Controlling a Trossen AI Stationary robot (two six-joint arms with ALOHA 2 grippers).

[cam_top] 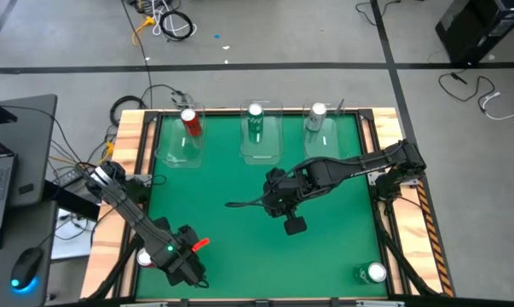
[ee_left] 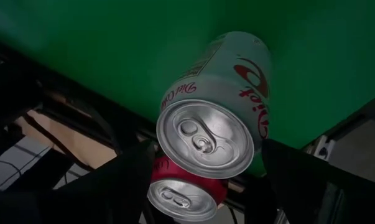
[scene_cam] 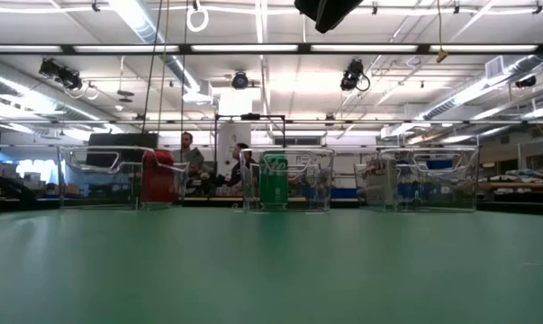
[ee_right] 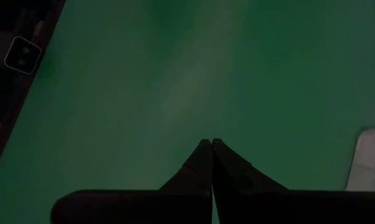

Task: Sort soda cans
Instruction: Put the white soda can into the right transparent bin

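Three clear plastic bins (cam_top: pixel 262 143) lined up along the far edge of the green table mat (cam_top: pixel 239 183), each holding one upright can: a red soda can (cam_top: pixel 189 121) in the left bin, a green soda can (cam_top: pixel 255 119) in the middle bin, a silver-white soda can (cam_top: pixel 316 117) in the right bin. Seen level from the low view too — red (scene_cam: pixel 159 176), green (scene_cam: pixel 273 180), and the pale one only faintly through its bin. Down at the near left corner, the left gripper (ee_left: pixel 203 171) with its dark fingers (ee_left: pixel 122 180) spread wide on either side of a second silver-white can with red lettering (ee_left: pixel 221 112), its shiny top facing the wrist camera; no clamping visible, fingers standing clear of the can's sides. Just beside it, a second red can (ee_left: pixel 187 193), touching or nearly so — cannot tell which. Another green can (cam_top: pixel 372 274) upright in the near right corner, well apart from everything else. Over mid-table, the right gripper (ee_right: pixel 211 144) hanging above bare mat, fingertips pressed together, holding nothing. Beyond the table, in the low view, people in the room behind the bins.
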